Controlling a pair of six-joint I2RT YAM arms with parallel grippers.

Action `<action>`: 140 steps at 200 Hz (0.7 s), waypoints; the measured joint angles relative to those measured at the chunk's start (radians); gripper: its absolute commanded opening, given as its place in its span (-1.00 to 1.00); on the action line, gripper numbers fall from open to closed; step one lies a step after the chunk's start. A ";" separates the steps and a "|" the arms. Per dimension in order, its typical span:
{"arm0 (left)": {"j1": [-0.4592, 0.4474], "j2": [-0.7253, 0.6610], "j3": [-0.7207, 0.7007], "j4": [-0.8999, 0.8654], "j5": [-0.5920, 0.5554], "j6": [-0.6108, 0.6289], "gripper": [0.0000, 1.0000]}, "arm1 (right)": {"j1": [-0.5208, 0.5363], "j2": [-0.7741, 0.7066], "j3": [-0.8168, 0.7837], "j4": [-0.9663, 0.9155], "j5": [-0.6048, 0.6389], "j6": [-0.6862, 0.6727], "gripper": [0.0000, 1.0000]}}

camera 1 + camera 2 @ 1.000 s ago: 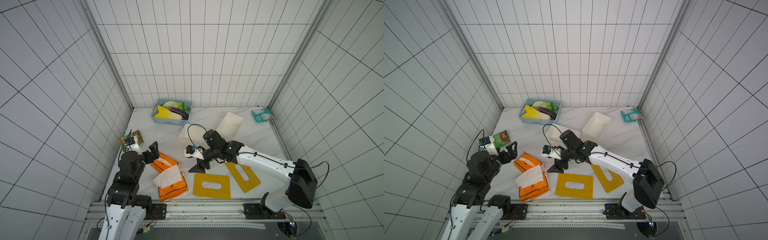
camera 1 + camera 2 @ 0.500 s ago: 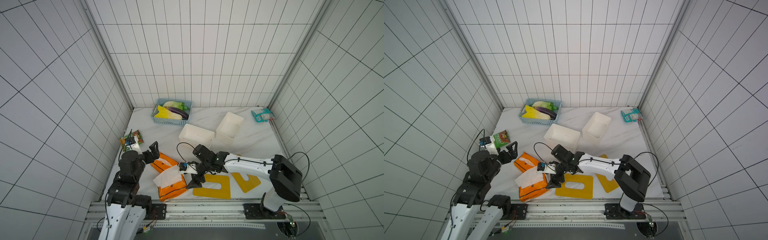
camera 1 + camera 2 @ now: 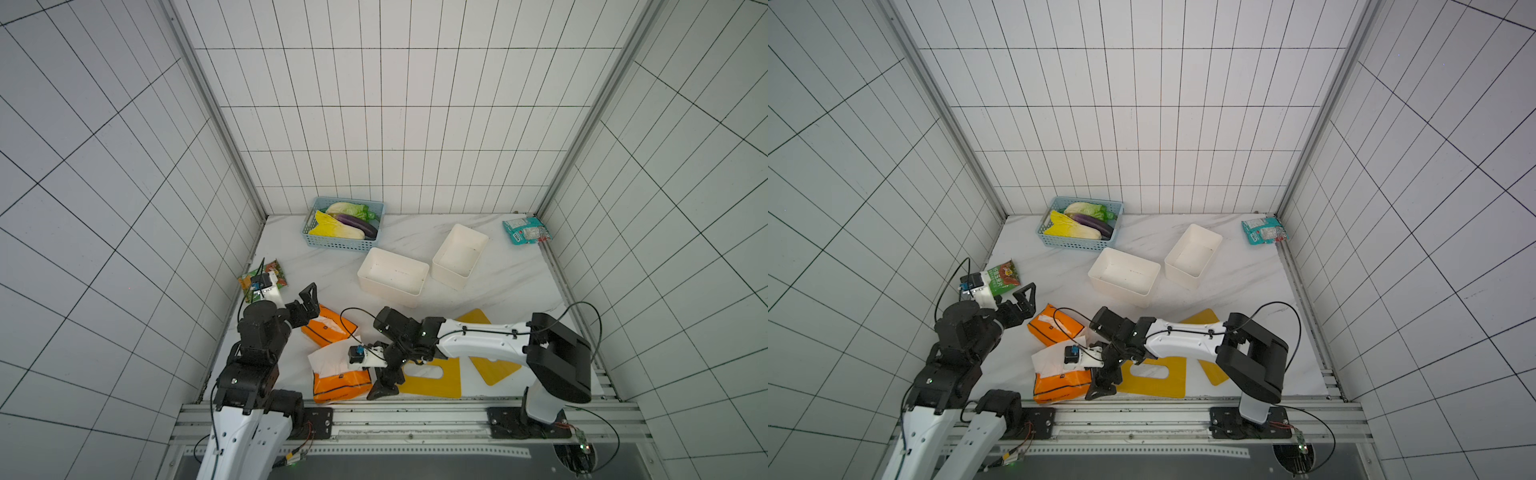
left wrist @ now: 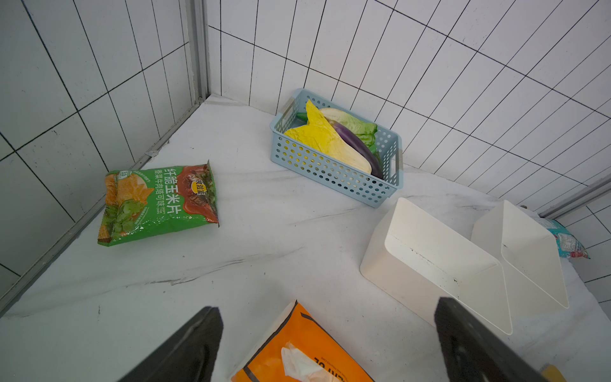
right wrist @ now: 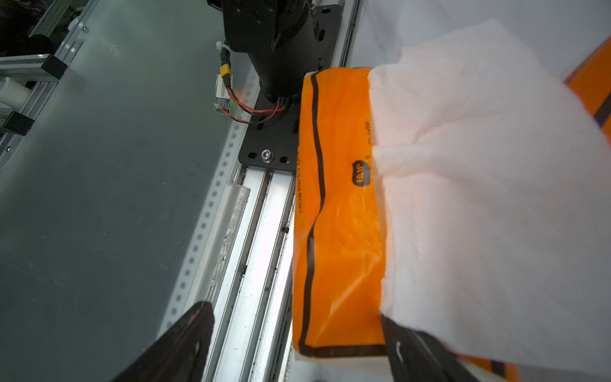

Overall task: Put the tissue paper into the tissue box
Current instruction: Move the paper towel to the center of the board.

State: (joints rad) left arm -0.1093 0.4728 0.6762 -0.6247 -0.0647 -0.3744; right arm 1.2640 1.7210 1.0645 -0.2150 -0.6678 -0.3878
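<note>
An orange pack of tissue paper [image 3: 341, 384] [image 3: 1059, 386] [image 5: 340, 211] lies at the table's front edge, with a large white sheet [image 3: 328, 360] [image 5: 479, 198] pulled out of its top. My right gripper [image 3: 380, 380] [image 3: 1102, 380] [image 5: 297, 347] is open at that pack's end. One finger is over the metal rail, the other against the pack under the sheet. A second orange pack [image 3: 328, 330] [image 4: 297, 350] lies below my open left gripper [image 3: 309, 303] [image 3: 1023, 297] [image 4: 327, 311]. Two open white tissue boxes [image 3: 392, 276] [image 3: 459, 262] stand mid-table.
Two yellow slotted lids [image 3: 432, 376] [image 3: 492, 361] lie flat under the right arm. A blue basket of vegetables [image 3: 343, 226] stands at the back wall. A green snack bag [image 4: 158, 203] lies by the left wall, a teal packet [image 3: 525, 230] in the back right corner.
My right arm has swung from near the white boxes down to the front edge, ending at the near orange pack. The left arm has stayed where it was.
</note>
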 measured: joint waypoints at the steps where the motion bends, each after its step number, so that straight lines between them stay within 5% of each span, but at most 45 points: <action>1: 0.000 0.000 0.000 0.000 0.000 0.000 0.97 | 0.000 -0.001 0.000 -0.002 0.001 0.000 0.66; 66: 0.000 0.000 0.000 0.000 0.004 0.000 0.97 | 0.000 -0.129 0.032 -0.123 0.160 -0.042 0.67; 140: 0.000 -0.002 -0.003 0.000 0.003 0.000 0.97 | 0.011 -0.054 0.152 -0.116 0.185 -0.075 0.63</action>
State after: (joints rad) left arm -0.1093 0.4706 0.6735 -0.6247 -0.0620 -0.3744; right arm 1.2755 1.6669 1.2167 -0.3309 -0.4828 -0.4625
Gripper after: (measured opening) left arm 0.985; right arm 0.828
